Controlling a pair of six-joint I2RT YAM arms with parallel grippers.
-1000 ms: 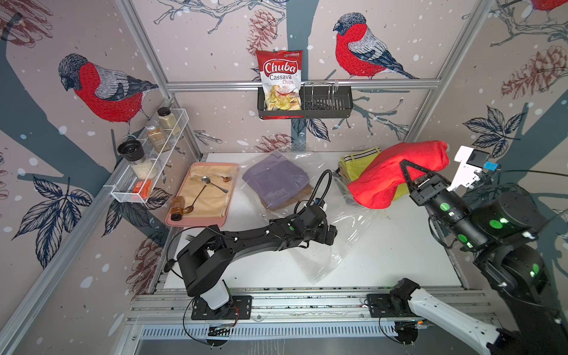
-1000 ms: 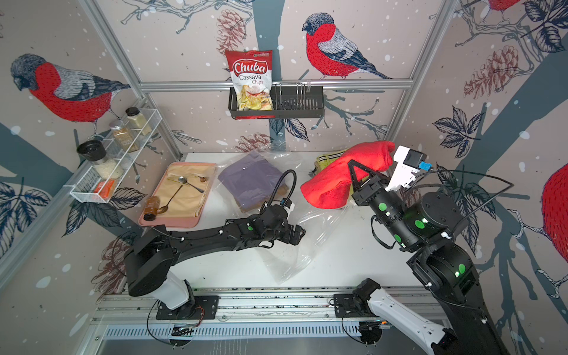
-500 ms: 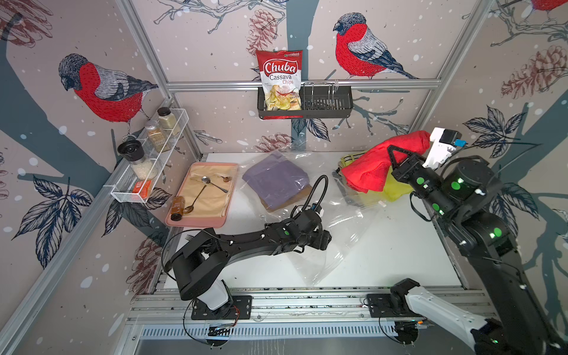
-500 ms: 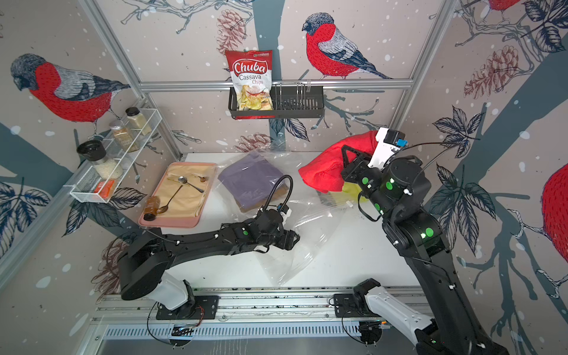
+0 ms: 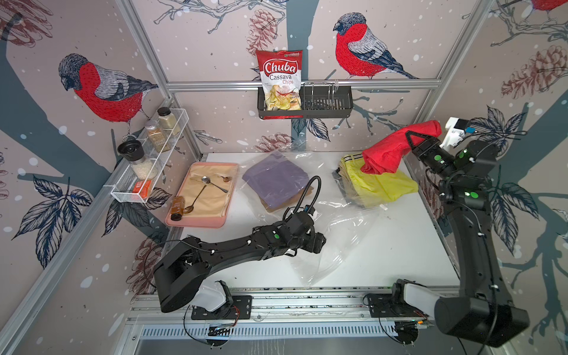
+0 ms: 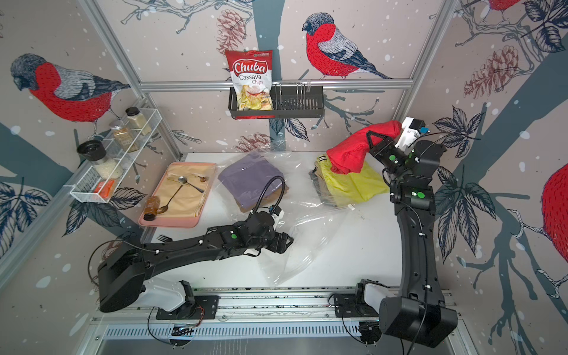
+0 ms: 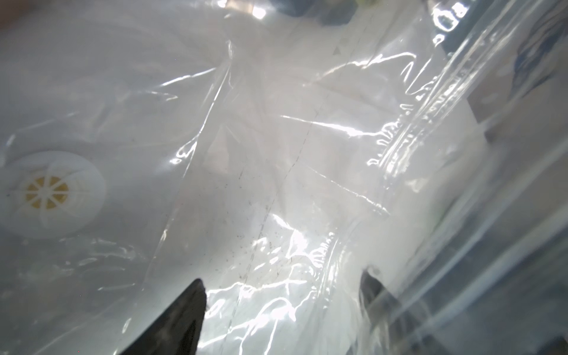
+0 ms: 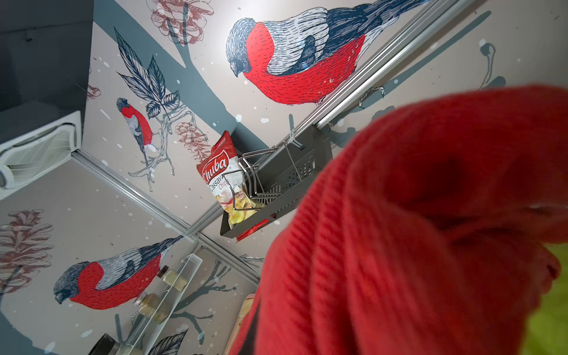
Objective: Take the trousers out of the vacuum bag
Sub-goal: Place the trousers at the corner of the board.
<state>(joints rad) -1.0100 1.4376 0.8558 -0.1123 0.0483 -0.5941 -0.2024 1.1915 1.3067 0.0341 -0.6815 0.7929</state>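
A: Inside bag [image 5: 338, 221]?
B: Purple [image 5: 275, 179], brown [image 5: 276, 206] underneath. Left gripper [image 5: 319, 242] spread apart on plastic.
A: Out?
B: Yellow pile [image 5: 381, 184], far right, outside bag. Red [image 5: 387, 153] clamped in right gripper [image 5: 413, 140], hanging over pile. Probably two to go.

"Chuba Cassava Chips" is read on the red-and-white packet [image 5: 279, 78], which is stood in the black basket [image 5: 330, 106] at twelve o'clock.
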